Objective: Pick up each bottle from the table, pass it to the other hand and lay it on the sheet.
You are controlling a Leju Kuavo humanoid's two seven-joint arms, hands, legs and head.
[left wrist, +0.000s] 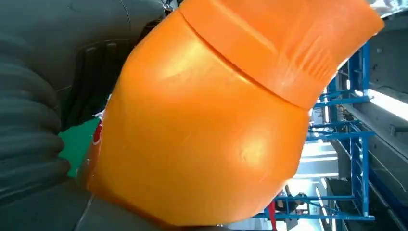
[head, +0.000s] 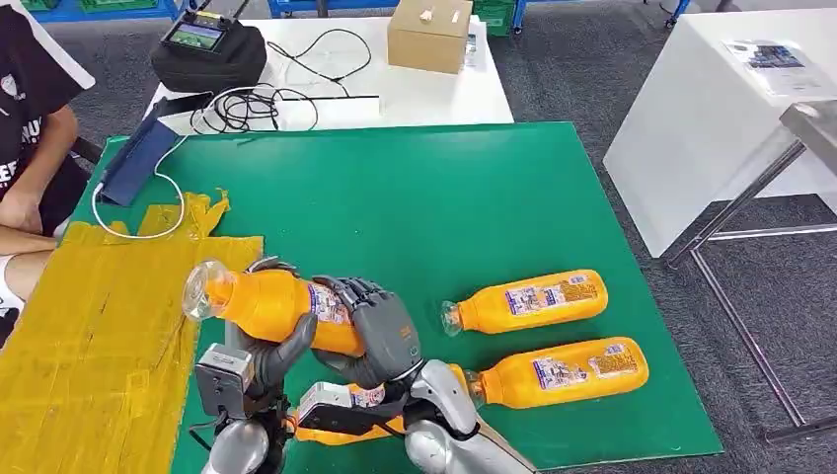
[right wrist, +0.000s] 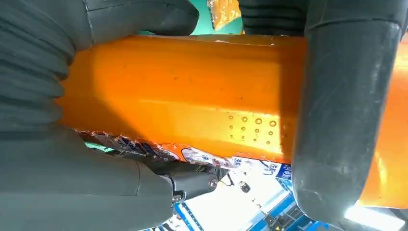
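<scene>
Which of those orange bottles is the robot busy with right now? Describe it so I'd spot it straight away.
Start at the green mat and go to its near left part, beside the yellow sheet. The held bottle is lifted off the mat between the left hand and right hand. The loose bottles lie flat.

Fourth bottle (head: 341, 427) on the green table mostly hidden beneath both wrists.
</scene>
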